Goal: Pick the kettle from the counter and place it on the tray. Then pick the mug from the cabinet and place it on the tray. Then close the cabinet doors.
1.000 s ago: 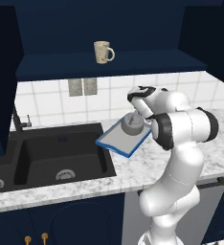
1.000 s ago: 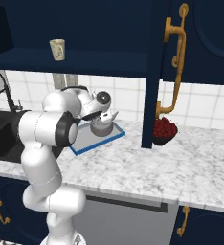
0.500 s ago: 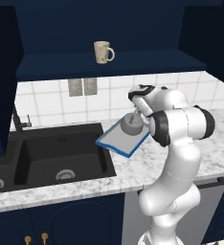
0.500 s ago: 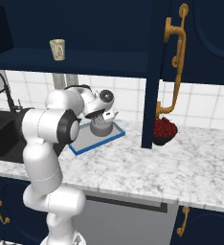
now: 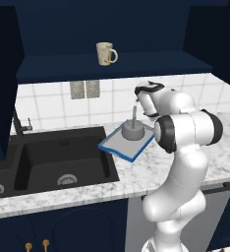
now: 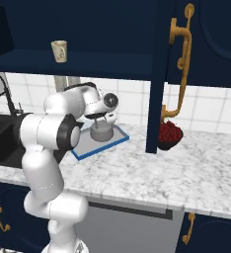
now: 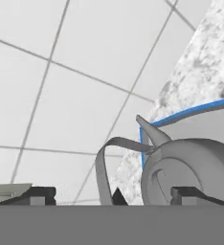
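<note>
At the centre of the left base view, the kettle (image 5: pixel 133 131) sits on the tray (image 5: pixel 115 146), so that first leg looks done! In the hand view the gripper (image 7: pixel 106 195) has its tips spread wide either side of the thin handle, pinching nothing. Upper middle, the mug (image 5: pixel 105 53) waits on the cabinet (image 5: pixel 112 66) shelf; it and the cabinet doors (image 6: pixel 186 54) are still to go. The kettle: squat, grey, domed, with a pointed spout.
</note>
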